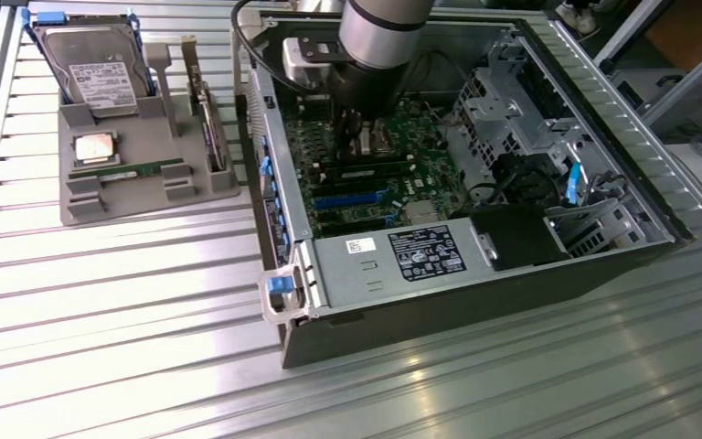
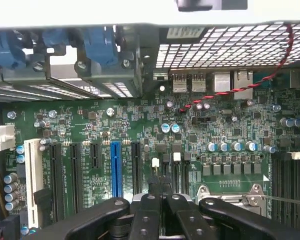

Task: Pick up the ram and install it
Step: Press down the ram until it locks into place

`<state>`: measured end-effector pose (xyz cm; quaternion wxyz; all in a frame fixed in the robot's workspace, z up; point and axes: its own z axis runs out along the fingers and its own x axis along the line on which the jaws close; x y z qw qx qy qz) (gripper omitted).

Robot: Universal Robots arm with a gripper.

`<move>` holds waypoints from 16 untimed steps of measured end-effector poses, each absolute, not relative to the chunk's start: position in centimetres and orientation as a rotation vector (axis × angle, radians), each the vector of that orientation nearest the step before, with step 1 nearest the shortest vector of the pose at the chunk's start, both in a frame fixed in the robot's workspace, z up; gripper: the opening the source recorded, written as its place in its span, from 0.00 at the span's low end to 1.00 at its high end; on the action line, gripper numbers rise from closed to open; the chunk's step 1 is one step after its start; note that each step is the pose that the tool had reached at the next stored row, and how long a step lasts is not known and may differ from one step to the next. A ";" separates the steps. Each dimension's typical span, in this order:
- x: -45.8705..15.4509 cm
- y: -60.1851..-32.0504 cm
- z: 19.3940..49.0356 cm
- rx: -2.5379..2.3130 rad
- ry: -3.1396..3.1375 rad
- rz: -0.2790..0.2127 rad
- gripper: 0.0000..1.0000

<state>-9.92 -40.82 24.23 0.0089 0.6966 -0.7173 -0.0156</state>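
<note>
Here, on the slatted metal table (image 1: 107, 311), the open computer case (image 1: 449, 302) takes the arm deep over its motherboard (image 2: 190, 130) — claw (image 2: 162, 212) fingers drawn together, grip contents unclear — while the ram (image 1: 142, 169) lies in the grey holder (image 1: 143, 197).

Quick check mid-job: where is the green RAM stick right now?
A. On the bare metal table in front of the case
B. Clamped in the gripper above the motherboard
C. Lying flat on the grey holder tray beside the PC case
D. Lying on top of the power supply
C. The RAM stick lies on the grey holder tray, below the square processor chip, while the arm is over the open PC case.
</note>
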 end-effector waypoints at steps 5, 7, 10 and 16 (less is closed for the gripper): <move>-6.9 -40.8 24.2 2.176 -2.240 -0.049 0.11; -5.4 -40.8 24.2 2.175 -2.240 -0.049 0.11; -3.3 -40.8 24.2 2.174 -2.240 -0.048 0.11; 0.7 -40.8 24.2 2.173 -2.241 -0.047 0.11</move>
